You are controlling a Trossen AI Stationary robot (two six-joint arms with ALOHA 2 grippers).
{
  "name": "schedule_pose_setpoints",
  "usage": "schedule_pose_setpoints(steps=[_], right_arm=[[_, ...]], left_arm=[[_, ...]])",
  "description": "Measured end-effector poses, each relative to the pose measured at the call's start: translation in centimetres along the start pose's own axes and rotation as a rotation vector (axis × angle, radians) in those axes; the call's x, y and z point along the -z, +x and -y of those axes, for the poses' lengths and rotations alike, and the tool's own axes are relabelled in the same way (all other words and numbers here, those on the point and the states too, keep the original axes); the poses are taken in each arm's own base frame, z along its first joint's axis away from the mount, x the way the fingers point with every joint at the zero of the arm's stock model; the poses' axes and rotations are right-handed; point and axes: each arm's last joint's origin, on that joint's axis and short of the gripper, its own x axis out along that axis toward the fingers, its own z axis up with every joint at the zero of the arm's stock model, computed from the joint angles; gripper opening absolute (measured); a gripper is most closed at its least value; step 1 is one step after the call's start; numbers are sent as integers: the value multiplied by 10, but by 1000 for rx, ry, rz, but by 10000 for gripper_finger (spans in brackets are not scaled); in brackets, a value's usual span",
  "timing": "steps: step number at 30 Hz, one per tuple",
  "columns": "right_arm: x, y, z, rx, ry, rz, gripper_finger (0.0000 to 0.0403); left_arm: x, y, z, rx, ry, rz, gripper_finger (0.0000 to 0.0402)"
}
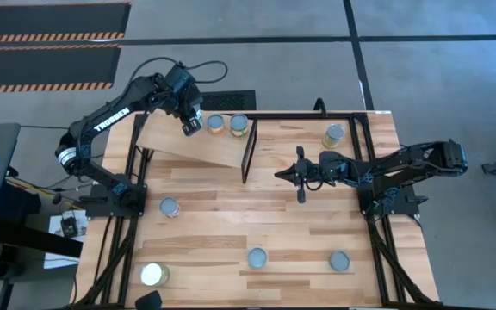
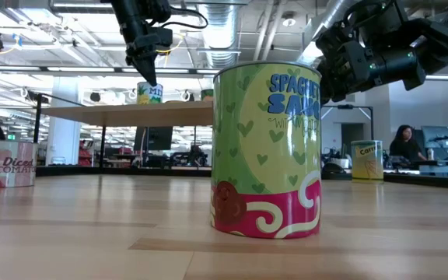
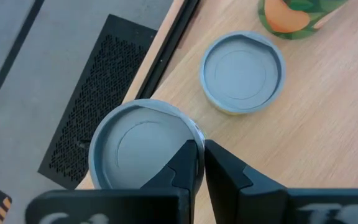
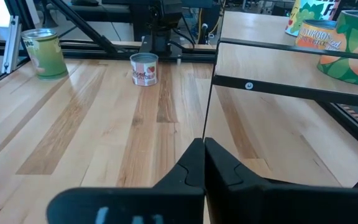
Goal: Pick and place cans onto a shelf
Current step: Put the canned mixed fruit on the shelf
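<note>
The shelf (image 1: 198, 143) is a slanted light wood board on a black frame at the table's far left. Two cans (image 1: 215, 125) (image 1: 238, 126) stand upright on it. A third, grey-topped can (image 3: 135, 146) stands near the middle of the shelf's far edge, under my left gripper (image 3: 201, 163). That gripper points down from above, shut, its tips at this can's rim; it also shows in the low view (image 2: 151, 76). My right gripper (image 1: 281, 175) is shut and empty, raised over the table, right of its middle, pointing left toward the shelf frame. My left gripper has its shut fingertips (image 3: 188, 158) at the rim (image 3: 193, 132) of the grey-topped can, on the side toward the other cans, coming from above. I cannot tell whether they touch it. The can stands upright on the shelf.
More cans stand on the tabletop: one at the left (image 1: 170, 207), two near the front (image 1: 257, 257) (image 1: 339, 261), a cream-topped one at the front left (image 1: 154, 275), a yellow-green one at the far right (image 1: 334, 134). The shelf's black post (image 1: 248, 151) stands before my right gripper.
</note>
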Motion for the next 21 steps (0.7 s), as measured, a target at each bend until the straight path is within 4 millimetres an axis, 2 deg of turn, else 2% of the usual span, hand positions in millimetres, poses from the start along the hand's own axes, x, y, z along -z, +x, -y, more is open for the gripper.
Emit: schedule_pose_setpoints(steps=[17, 21], right_arm=[[0, 0, 0, 0, 0, 0, 12], [0, 0, 0, 0, 0, 0, 12]], left_arm=[[1, 0, -6, -50, -1, -11, 19], [1, 0, -6, -50, 1, -11, 37]])
